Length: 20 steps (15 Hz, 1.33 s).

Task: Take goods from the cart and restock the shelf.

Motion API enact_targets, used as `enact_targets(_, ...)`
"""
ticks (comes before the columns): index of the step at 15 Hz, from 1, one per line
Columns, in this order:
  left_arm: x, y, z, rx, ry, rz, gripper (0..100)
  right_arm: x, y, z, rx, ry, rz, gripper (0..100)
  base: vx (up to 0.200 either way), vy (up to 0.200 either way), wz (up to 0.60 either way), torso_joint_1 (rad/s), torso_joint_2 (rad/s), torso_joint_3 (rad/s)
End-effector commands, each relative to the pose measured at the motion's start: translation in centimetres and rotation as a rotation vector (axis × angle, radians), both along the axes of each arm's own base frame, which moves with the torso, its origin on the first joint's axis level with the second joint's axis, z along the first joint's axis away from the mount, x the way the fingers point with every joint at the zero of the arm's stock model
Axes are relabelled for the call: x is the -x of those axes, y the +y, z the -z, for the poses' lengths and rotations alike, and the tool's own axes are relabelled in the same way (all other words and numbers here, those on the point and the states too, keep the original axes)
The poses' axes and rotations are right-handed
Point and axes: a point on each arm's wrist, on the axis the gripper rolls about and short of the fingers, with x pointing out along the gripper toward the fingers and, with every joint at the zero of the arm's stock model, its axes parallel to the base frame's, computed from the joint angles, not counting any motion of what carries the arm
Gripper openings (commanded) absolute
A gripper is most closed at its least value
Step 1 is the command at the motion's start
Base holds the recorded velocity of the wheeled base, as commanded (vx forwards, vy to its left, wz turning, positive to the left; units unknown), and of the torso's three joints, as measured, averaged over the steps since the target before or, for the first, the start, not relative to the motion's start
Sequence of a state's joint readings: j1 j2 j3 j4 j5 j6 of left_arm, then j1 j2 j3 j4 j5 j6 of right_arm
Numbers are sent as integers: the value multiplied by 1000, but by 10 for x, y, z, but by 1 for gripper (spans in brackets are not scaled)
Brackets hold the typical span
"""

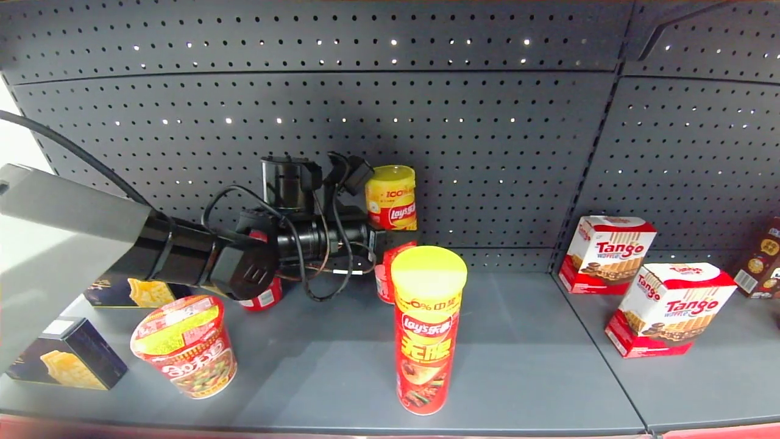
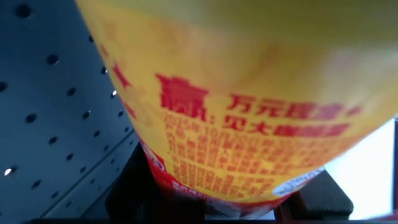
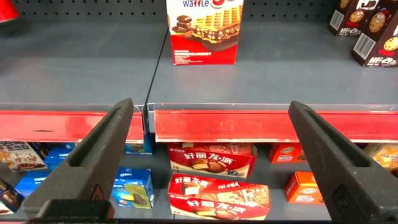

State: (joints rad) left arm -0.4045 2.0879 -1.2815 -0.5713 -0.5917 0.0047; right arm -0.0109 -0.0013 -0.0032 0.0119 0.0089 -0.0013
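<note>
Right claw (image 3: 211, 106) spread wide, tall glossy chips can (image 1: 426, 341) upright at shelf (image 1: 524, 366) front, foil-topped cup noodles (image 1: 186, 350) left of it, cardboard wafer boxes (image 1: 667, 308) right, behind it left claw (image 1: 390, 241) clamped round second chips can (image 1: 391, 198) against perforated back panel (image 1: 487, 152)

The yellow-lidded cardboard crisp tube (image 1: 391, 198) is partly hidden behind the left gripper (image 1: 382, 242); the head view's edge cuts off a dark brown box (image 1: 758, 261).
</note>
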Motion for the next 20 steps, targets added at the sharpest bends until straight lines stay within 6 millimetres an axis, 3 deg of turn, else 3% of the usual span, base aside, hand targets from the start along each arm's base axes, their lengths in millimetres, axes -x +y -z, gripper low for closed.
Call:
enact_targets(1, -8, -5, 10, -4, 10, 4, 0, 0, 0, 0, 0, 2, 0, 100, 0, 0, 0, 0, 0, 0)
enact_targets(7, -23, -15, 17, 0, -6, 11, 0, 0, 0, 0, 0, 2, 0, 100, 0, 0, 0, 0, 0, 0)
enact_targets(16, -26, -16, 25, -16, 1, 0, 0, 0, 0, 0, 0, 2, 0, 100, 0, 0, 0, 0, 0, 0)
enact_targets(17, -26, -16, 26, -18, 1, 0, 100, 0, 0, 0, 0, 2, 0, 100, 0, 0, 0, 0, 0, 0)
enact_targets(20, -25, -17, 27, -31, -11, 9, 100, 0, 0, 0, 0, 2, 0, 100, 0, 0, 0, 0, 0, 0)
